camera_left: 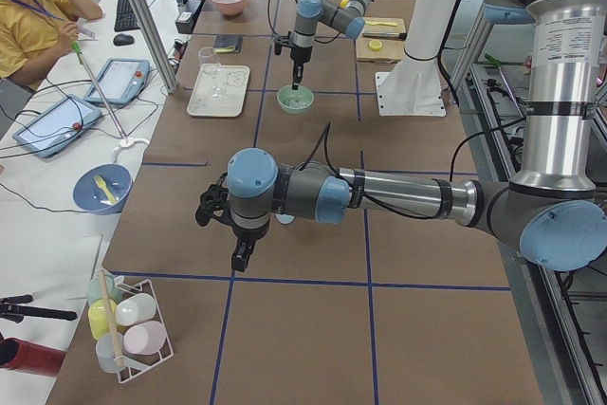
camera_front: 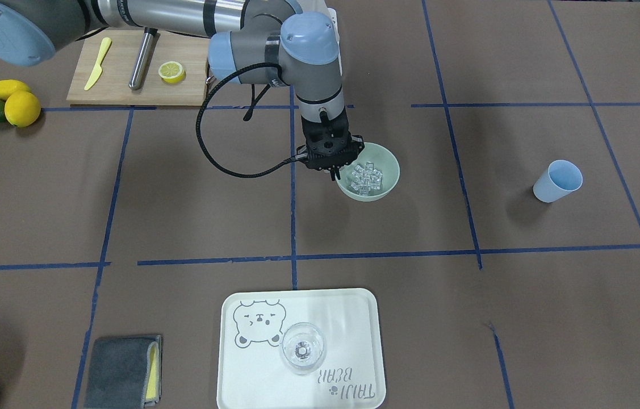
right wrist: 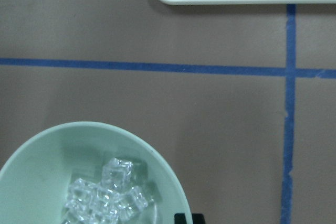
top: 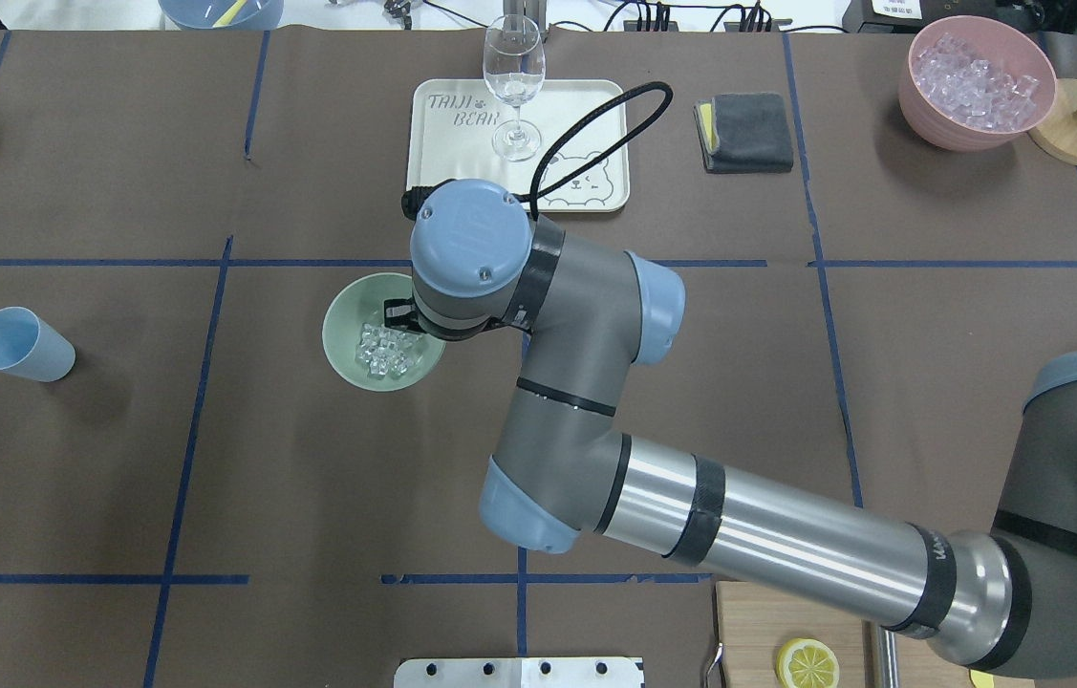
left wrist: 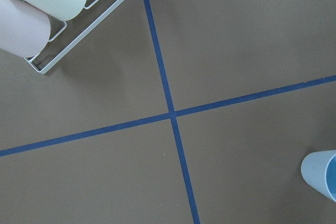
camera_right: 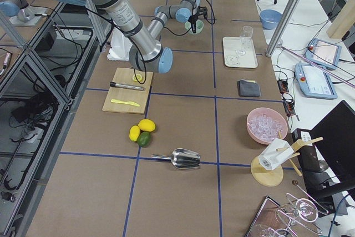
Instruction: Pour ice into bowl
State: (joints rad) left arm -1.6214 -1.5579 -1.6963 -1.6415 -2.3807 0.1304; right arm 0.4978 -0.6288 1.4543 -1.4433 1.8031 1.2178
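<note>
Okay, ice (camera_front: pixel 366 177) sits piled in the sage-green bowl (camera_front: pixel 391 157), so the pour looks done to me; my right gripper (camera_front: pixel 333 172) hangs at its rim, left gripper (camera_left: pixel 243 255) waits well apart, and the right one is nearly closed, but I can't tell the left's opening.

Brown paper-covered table (camera_front: pixel 524 318), blue tape grid (camera_front: pixel 293 227); white side desk (camera_left: pixel 43 253) with tablets (camera_left: pixel 119 80); aluminium posts (camera_left: pixel 142 16)

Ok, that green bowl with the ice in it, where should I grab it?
Probably by the rim of the bowl, from straight above, one finger inside, one outside. It looks too wide to span, its wall is thin, and the ice sits piled in the middle, leaving the rim bare. Take the edge beside the right pincer.
</note>
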